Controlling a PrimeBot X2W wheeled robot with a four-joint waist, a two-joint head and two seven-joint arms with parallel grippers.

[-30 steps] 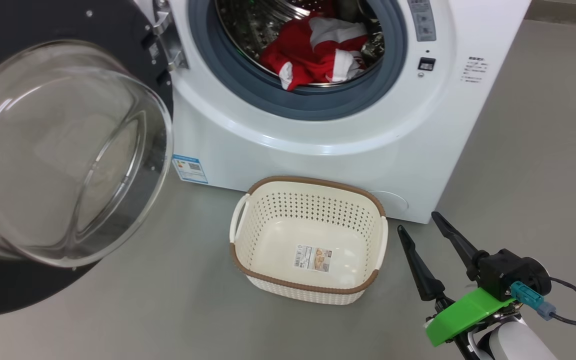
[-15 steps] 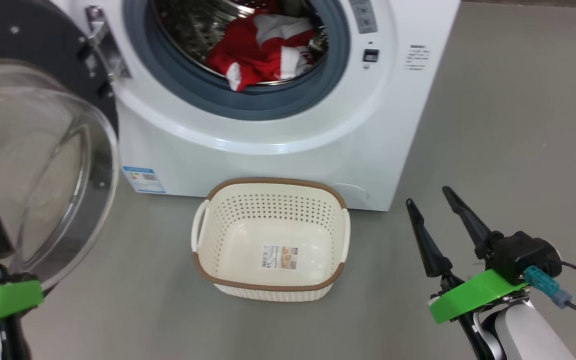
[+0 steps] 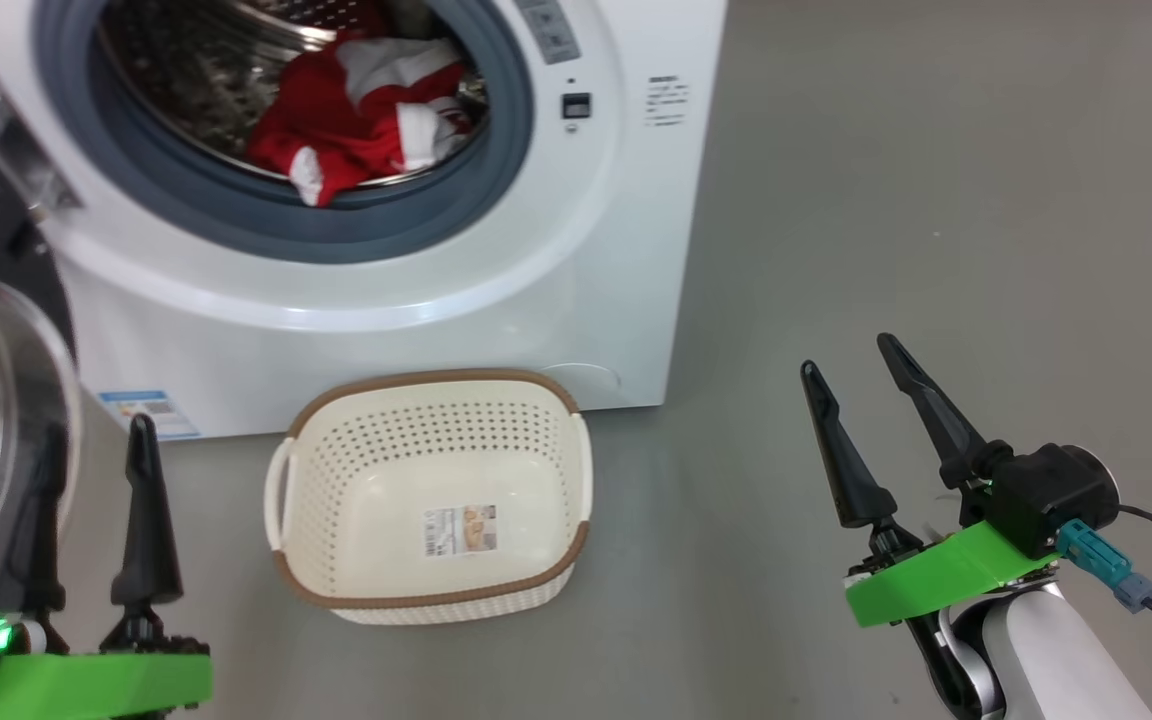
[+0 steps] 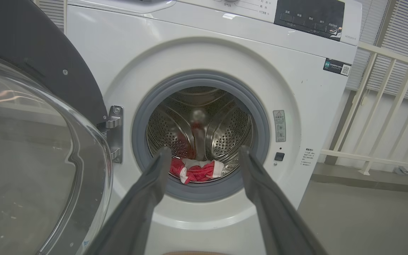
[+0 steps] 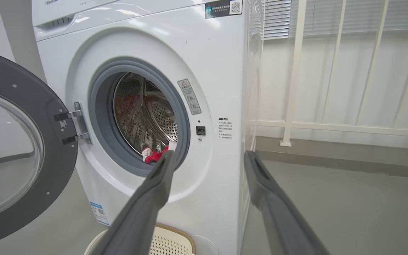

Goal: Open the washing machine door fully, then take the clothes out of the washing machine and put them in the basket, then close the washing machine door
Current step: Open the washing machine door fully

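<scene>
The washing machine door (image 5: 12,152) is swung wide open on the left of the washing machine (image 3: 356,300). The clothes (image 3: 346,110) sit in a red-and-white heap at the front of the drum. The basket (image 3: 416,445) is on the floor (image 3: 836,200) right up against the machine's front. Our left fingers (image 4: 147,198) are spread wide, aimed at the drum opening and holding nothing. Our right fingers (image 3: 841,470) are spread too, over the floor to the right of the basket.

Bright even light, glare on washing machine door (image 4: 30,141)
</scene>
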